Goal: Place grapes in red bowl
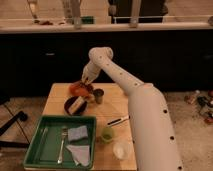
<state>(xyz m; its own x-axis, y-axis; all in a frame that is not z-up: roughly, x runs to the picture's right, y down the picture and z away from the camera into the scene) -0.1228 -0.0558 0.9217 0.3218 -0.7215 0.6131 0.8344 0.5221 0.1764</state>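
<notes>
**A:** Where is the gripper held, and why there?

**B:** The gripper [86, 80] is held just above the far rim of the red bowl [78, 89], at the end of an arm that is reached in from the bowl's right. That placement is judged to suit a drop into the bowl. Whether it is spread or pressed together cannot be told.

**A:** And the grapes?

**B:** The grapes cannot be picked out with certainty. A darker patch is seen at the red bowl's right edge, under the gripper. It cannot be decided whether that is the clump, and if so whether it is carried or already set down.

**A:** What is crowded around the red bowl?

**B:** The black bowl [75, 106] is set against the red bowl's near side, touching it or just beside it, and a tan block [77, 104] is laid in it. A metal cup [98, 95] is stood just to the red bowl's right. Sideways room is therefore judged tight on those two sides.

**A:** Where is open room left?

**B:** Bare table [56, 99] is seen to the red bowl's left, and the table's far edge lies close behind the bowl. A straight lift upward is judged the safest way out. The green tray [35, 150] is kept well apart, beyond the black bowl.
</notes>
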